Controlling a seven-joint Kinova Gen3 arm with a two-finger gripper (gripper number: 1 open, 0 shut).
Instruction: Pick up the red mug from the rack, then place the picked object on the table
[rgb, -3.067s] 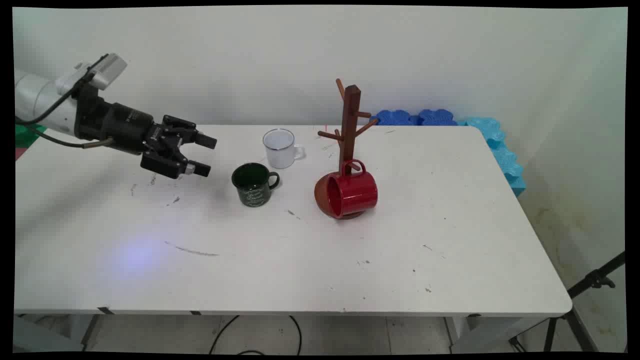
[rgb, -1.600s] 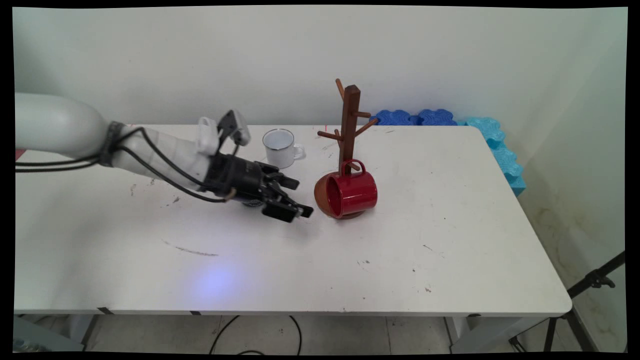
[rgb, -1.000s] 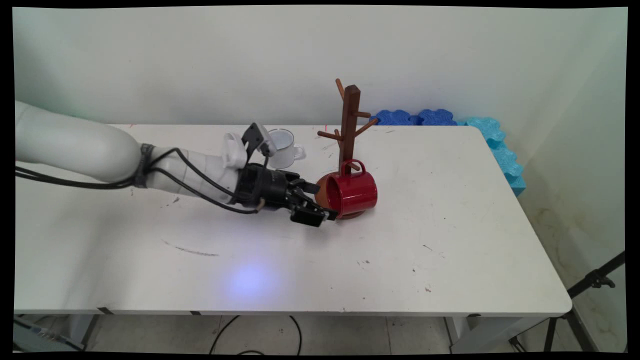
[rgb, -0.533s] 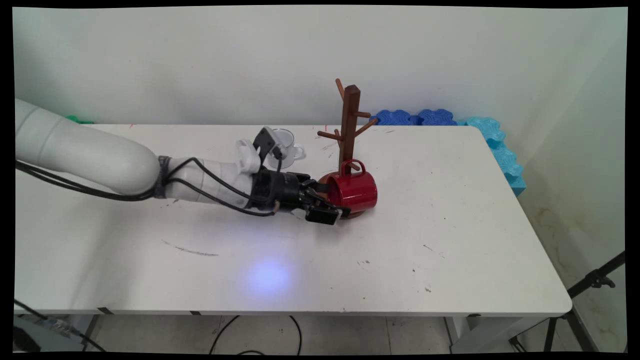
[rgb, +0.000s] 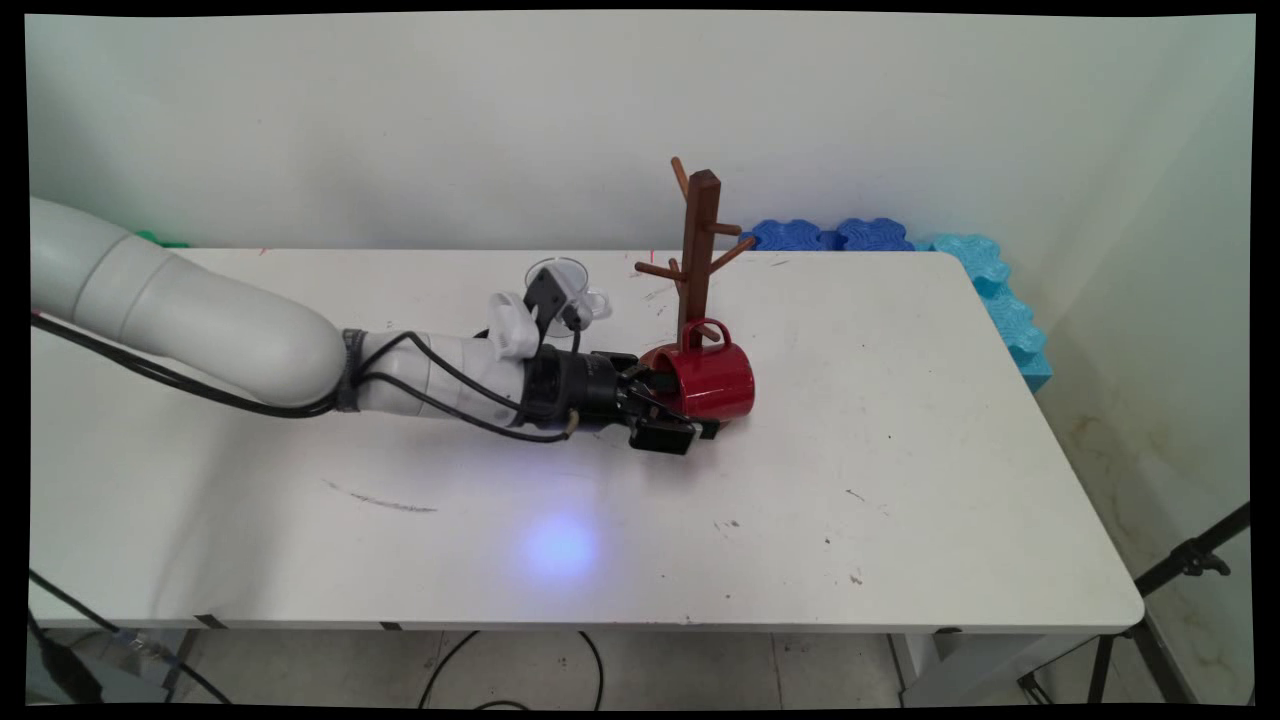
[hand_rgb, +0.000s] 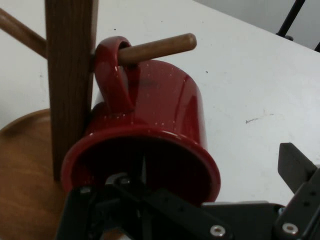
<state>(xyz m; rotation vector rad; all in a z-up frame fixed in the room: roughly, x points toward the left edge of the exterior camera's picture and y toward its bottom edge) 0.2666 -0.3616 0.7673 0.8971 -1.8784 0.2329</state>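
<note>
A red mug (rgb: 712, 383) hangs on its side by its handle from a low peg of the brown wooden mug tree (rgb: 703, 240), its mouth facing left. My gripper (rgb: 685, 408) is open and straddles the mug's near wall: one finger reaches into the mouth, the other stays outside, close to the table. In the hand view the red mug (hand_rgb: 150, 120) fills the middle, its handle looped over a peg beside the tree's post (hand_rgb: 70, 75). There my gripper (hand_rgb: 205, 170) has one finger inside the mouth and the other finger out at the right.
A white mug (rgb: 575, 272) stands behind my wrist, partly covered by it. The forearm lies across the white table (rgb: 900, 450) from the left. Blue foam pieces (rgb: 840, 235) lie along the back right edge. A tripod (rgb: 1190, 560) stands off the right corner.
My arm has swept from the far left across the table to the right and lowered. The open gripper reached the red mug and slid over its rim. A green mug is now behind the arm.
</note>
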